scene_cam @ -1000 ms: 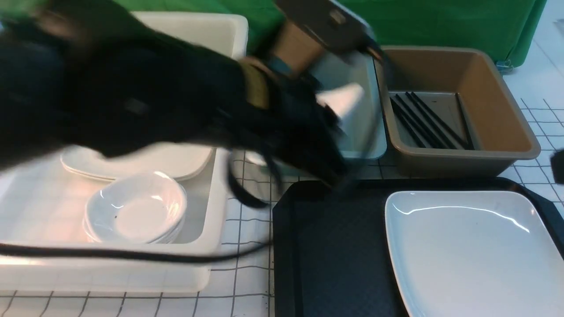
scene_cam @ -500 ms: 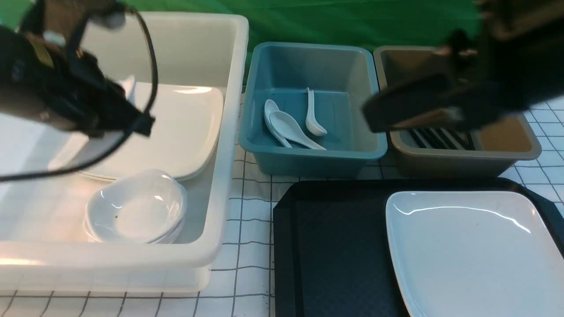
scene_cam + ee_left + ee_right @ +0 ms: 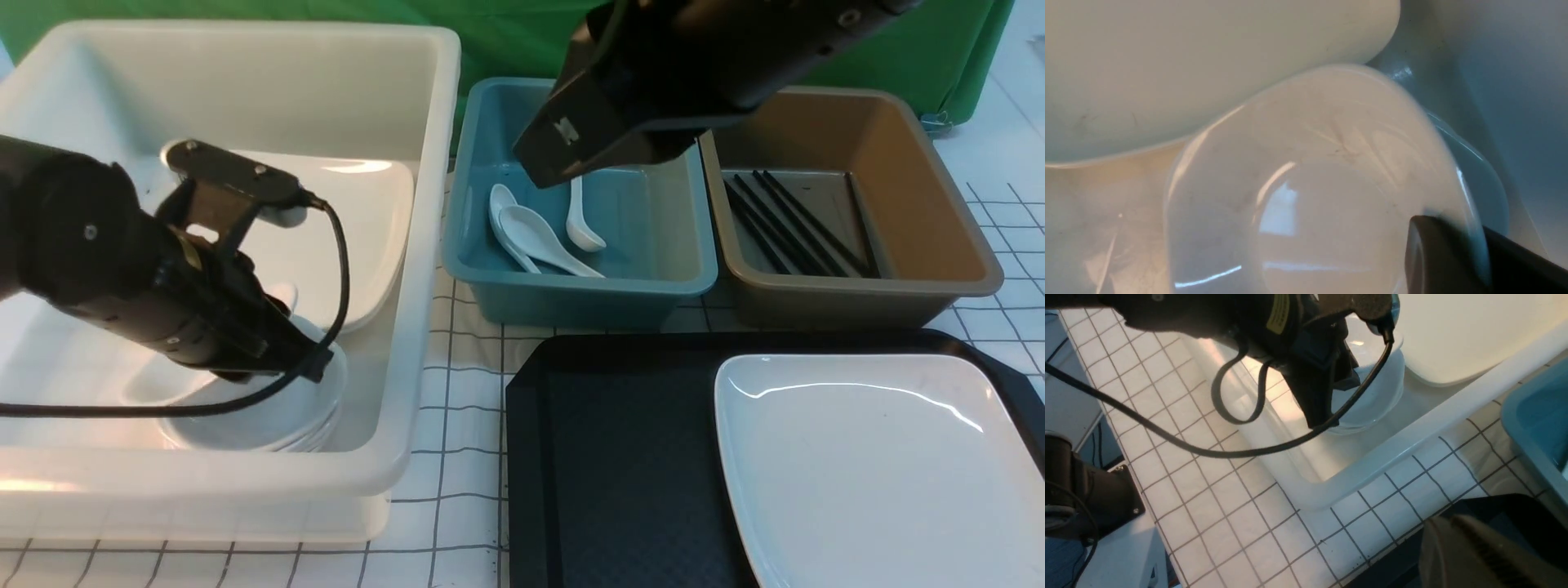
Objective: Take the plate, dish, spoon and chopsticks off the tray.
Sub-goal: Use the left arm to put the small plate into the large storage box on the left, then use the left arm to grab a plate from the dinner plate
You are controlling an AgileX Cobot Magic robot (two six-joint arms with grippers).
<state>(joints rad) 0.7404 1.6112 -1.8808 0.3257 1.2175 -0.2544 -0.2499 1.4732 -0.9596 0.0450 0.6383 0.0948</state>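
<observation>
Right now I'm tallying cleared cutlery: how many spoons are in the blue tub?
3. Two spoons lie overlapping by the blue tub's left wall; the third spoon lies apart to their right. The right arm covers the tub's far end, so more may be hidden.

I read this as a robotics lab bench staged as a canteen clearing station, not a real kitchen: a green cloth backdrop (image 3: 506, 41) hangs behind a white grid-lined desk (image 3: 457, 425). A white tub (image 3: 424, 245), blue tub (image 3: 571, 294) and brown tub (image 3: 939, 204) serve as sorting bins beside a black tray (image 3: 620, 457). A screwed-down arm mount (image 3: 1090, 498) and a loose cable (image 3: 1147, 424) are also in view.
</observation>
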